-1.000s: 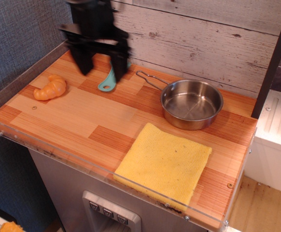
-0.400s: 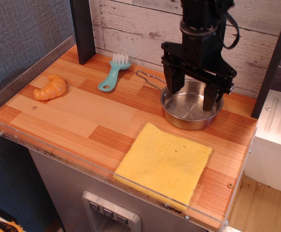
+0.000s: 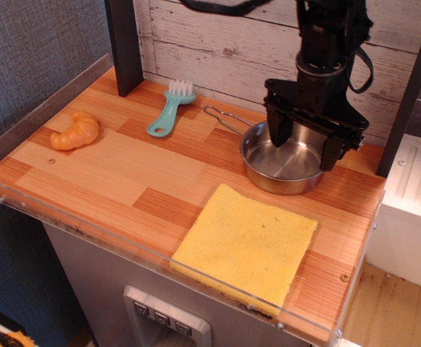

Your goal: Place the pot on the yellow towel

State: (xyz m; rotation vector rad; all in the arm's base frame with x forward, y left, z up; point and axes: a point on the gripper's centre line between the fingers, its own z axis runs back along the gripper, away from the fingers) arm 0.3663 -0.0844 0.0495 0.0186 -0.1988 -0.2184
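Observation:
The pot (image 3: 279, 168) is a shallow shiny steel pan with a thin wire handle pointing back left. It sits on the wooden counter at the back right. The yellow towel (image 3: 245, 244) lies flat at the front right, just in front of the pot and apart from it. My black gripper (image 3: 305, 149) hangs over the right half of the pot with its jaws spread wide. One finger (image 3: 278, 131) is over the pot's inside and the other finger (image 3: 330, 152) is at its right rim. It holds nothing.
A teal brush (image 3: 170, 110) lies at the back middle. An orange croissant toy (image 3: 75, 131) lies at the left. A dark post (image 3: 124, 43) stands at the back left. A clear plastic lip (image 3: 124, 242) runs along the counter's front edge. A wooden plank wall (image 3: 225, 43) stands behind.
My gripper has swept from the back left across to the pot, then shifted a little further right over the pot's right half. The pot, towel, brush and croissant have not moved.

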